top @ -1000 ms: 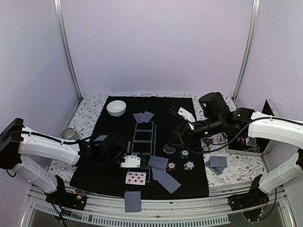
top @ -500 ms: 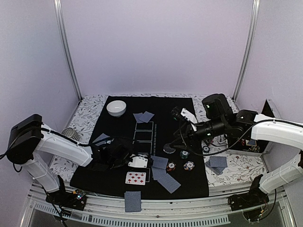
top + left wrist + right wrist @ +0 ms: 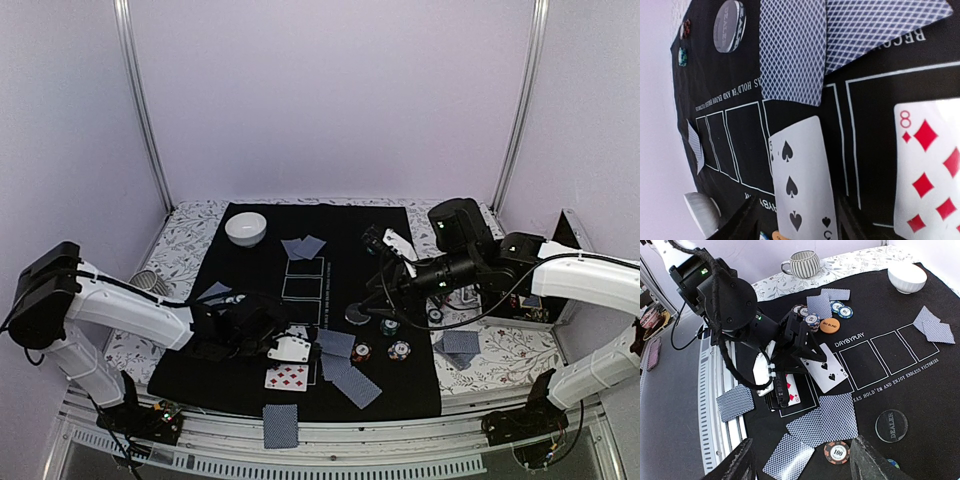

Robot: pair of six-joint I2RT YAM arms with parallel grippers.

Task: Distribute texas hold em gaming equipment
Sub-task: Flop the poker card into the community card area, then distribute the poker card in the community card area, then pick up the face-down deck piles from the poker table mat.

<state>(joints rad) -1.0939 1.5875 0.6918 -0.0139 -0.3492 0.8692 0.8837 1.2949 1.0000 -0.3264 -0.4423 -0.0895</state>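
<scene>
Down low, the left jaws stand open around a spade card (image 3: 802, 185), at 12 o'clock of the eight of diamonds (image 3: 287, 376); the right jaws gape open, empty.

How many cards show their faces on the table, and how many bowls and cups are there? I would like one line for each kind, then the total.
Face-up cards: 2, the spade card and the eight of diamonds
Bowls: 1, the white bowl
Cups: 1, the striped cup
Total: 4
</scene>
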